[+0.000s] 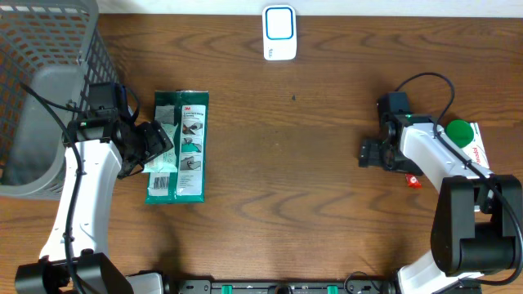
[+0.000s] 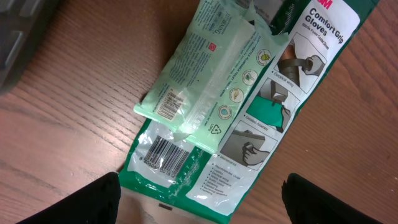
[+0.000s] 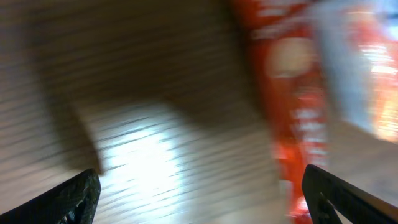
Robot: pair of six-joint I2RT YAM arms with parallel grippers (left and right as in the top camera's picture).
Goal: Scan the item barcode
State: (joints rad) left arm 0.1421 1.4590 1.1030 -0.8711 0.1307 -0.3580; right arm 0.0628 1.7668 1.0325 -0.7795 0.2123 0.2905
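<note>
Grey mesh basket (image 1: 78, 37) at far left corner of the brown wood-grain table (image 1: 310, 180), cut off by the frame edge.

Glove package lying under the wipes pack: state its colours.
The glove package is green and white with grey photos; the left wrist view shows it best.

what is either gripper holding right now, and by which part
Nothing. The left gripper is open over the glove pack and wipes; the right gripper is open near a red packet.
</note>
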